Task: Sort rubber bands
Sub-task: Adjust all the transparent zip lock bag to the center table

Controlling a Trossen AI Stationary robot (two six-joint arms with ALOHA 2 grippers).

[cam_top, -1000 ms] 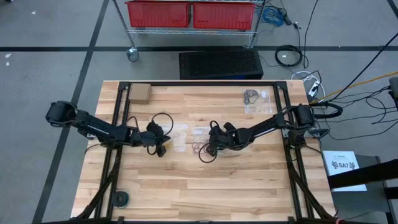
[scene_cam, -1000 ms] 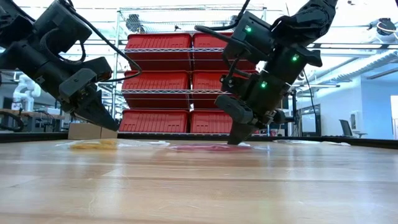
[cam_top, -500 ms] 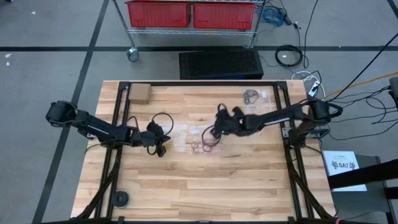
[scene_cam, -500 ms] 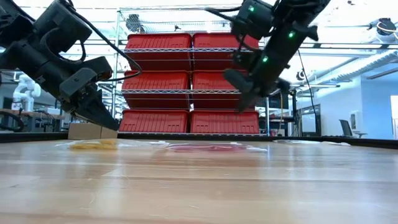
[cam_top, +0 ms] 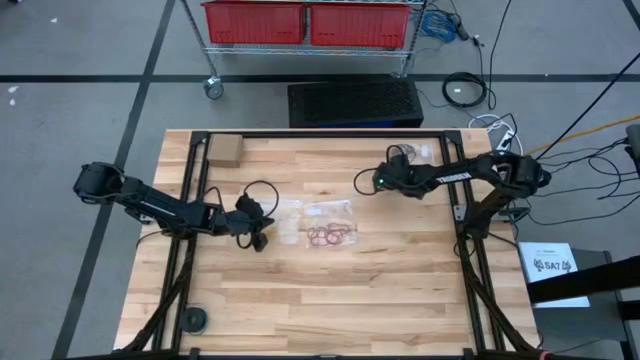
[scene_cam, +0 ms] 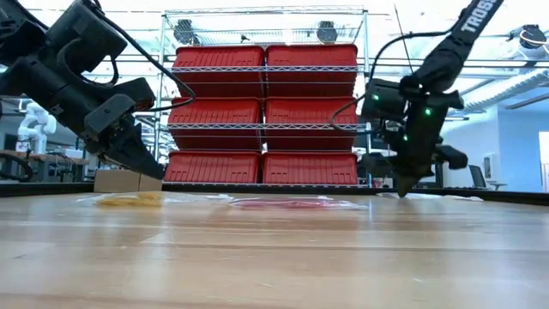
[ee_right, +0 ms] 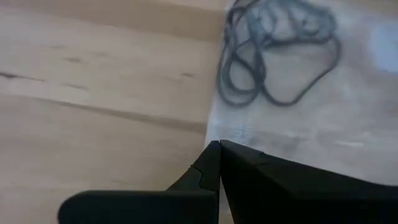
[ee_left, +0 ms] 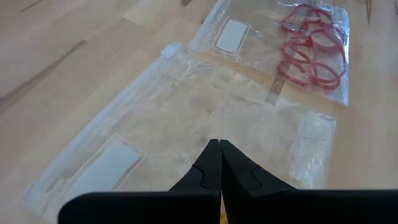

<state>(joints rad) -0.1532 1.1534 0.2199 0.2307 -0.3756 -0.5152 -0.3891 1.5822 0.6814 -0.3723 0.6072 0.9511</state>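
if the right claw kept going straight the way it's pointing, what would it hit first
Most likely the clear plastic bag holding the dark rubber bands. The shut right claw points at the bag's near edge, with the bands lying just beyond. How high it hangs above the bag is hard to judge.

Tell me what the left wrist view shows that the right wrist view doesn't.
Only the left wrist view shows the red rubber bands in a clear bag, and a nearer clear bag under the shut left gripper. Only the right wrist view shows the dark rubber bands in their own bag, ahead of the shut right gripper. Both show the wooden table.
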